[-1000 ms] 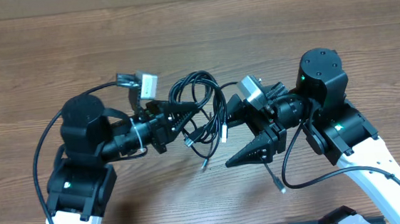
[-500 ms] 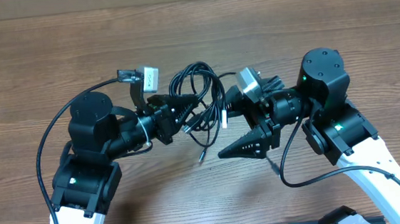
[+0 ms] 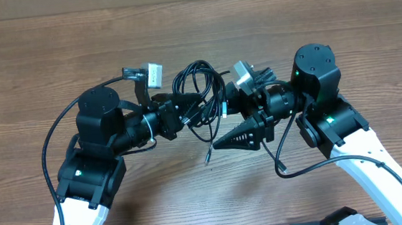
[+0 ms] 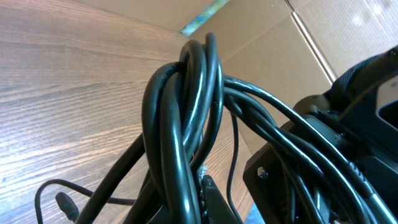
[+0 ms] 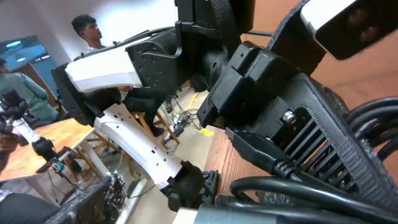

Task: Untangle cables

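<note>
**Cable bundle held off the table between both grippers: left clamped, right spread wide**

Left gripper: jaws closed tight on the cables. The left wrist view shows several black strands twisted together directly ahead of the fingers. They arch up and over, with more strands fanning away to the far side.

Right gripper: jaws stand wide apart. The lower finger points toward the left gripper and lies clear beneath the bundle. The upper finger sits in among the loops on the bundle's near side. Whether it touches a strand cannot be told from overhead. The right wrist view is filled with arm hardware and dark cords close to the lens, and it does not settle the contact either.

Cables: the main loops sit between the two grippers. They rise beyond the left fingertips and curl back toward the right upper finger. One loose strand drops from the bundle and ends in a small plug, just below the tip of the right lower finger, over the wooden table.
</note>
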`<state>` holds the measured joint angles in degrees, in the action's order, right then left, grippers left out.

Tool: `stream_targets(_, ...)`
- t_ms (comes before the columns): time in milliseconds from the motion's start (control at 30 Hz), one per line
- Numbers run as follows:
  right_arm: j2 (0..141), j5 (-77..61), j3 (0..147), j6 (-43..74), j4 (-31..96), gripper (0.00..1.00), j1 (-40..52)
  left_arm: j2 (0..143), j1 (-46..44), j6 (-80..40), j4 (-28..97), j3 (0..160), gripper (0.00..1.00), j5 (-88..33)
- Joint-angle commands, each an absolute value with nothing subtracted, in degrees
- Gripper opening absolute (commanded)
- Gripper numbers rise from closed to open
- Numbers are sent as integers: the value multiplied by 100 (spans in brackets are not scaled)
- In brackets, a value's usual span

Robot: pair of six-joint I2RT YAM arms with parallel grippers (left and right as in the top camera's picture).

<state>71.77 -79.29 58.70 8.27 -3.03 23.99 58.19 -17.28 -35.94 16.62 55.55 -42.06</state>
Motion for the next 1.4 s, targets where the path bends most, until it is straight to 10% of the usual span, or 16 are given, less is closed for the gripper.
stream_targets(0,7181,-7653,5922,1118,-344,71,2386,5782,-1793,-3039,1621,5631,4,-4475)
stream_targets(1367,7181,-5951,5922,1800,344,63,1750,5162,-1811,-2871,1815,5634,4,-5981)
